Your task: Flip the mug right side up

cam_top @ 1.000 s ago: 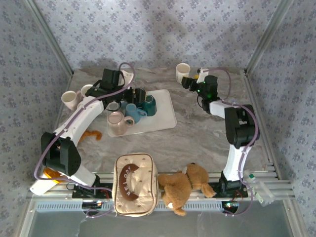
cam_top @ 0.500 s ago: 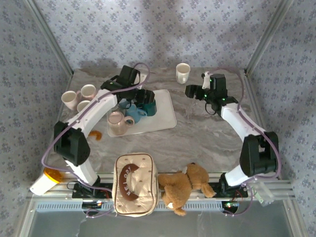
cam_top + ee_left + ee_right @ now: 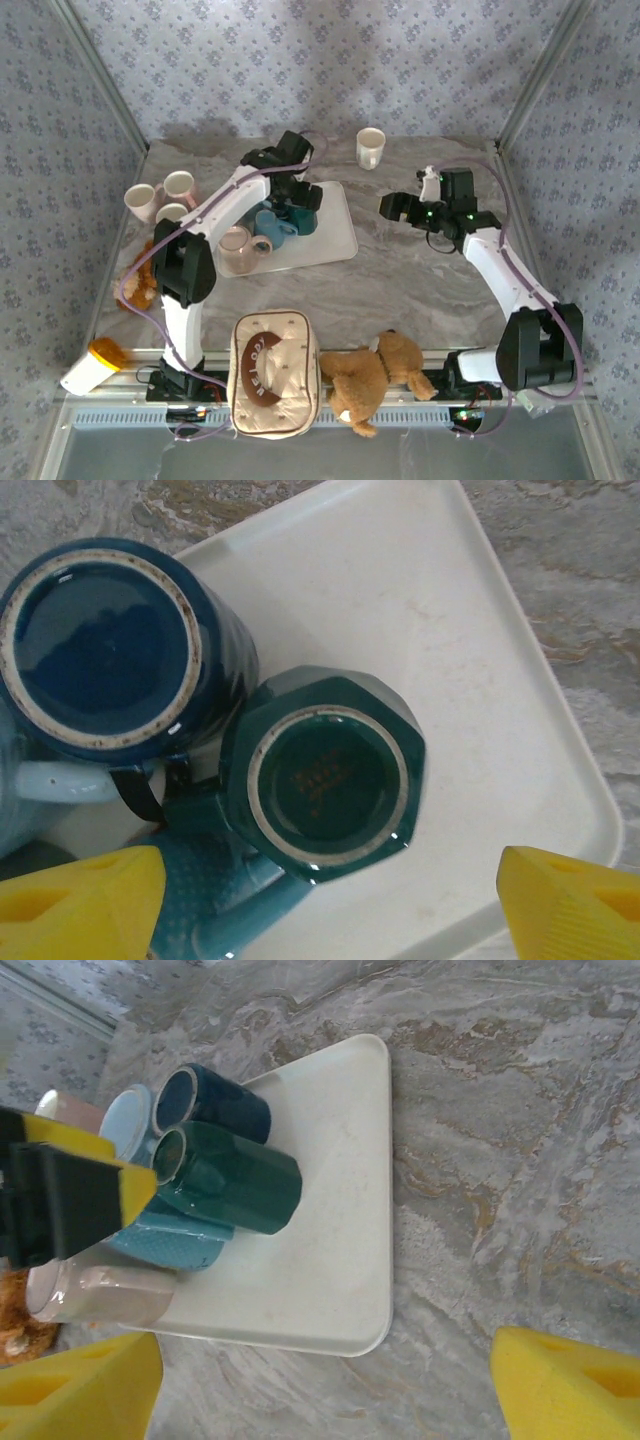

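Left gripper (image 3: 325,900) hangs above the white tray (image 3: 480,680) with its yellow fingers (image 3: 80,900) spread wide, one on either side of the green mug (image 3: 330,780) and closed on nothing; how far above the mug they sit cannot be told. That faceted green mug stands base-up near the middle of the tray, touching a navy mug (image 3: 100,645) that is also base-up. Five mugs share the tray in all: the green one, the navy one, a light blue mug (image 3: 30,780) cut off at the frame edge, a textured teal mug (image 3: 200,910) standing base-up beside the green one, and a pink mug (image 3: 100,1295) standing base-up at the tray's near corner. Four more mugs stand off the tray on the marble table (image 3: 400,270): three pale mugs (image 3: 178,185) clustered at the left and one cream mug (image 3: 371,147) at the back. From above, the left gripper (image 3: 290,190) covers much of the navy mug. Right gripper (image 3: 395,207) hovers over bare table to the right of the tray, well apart from every mug, its fingers (image 3: 565,1385) likewise parted wide and empty. One teddy bear (image 3: 375,375), one quilted pouch (image 3: 275,370) and one orange and white bottle (image 3: 90,362) lie along the near edge; a small brown toy (image 3: 135,285) behind the left arm is hard to make out.
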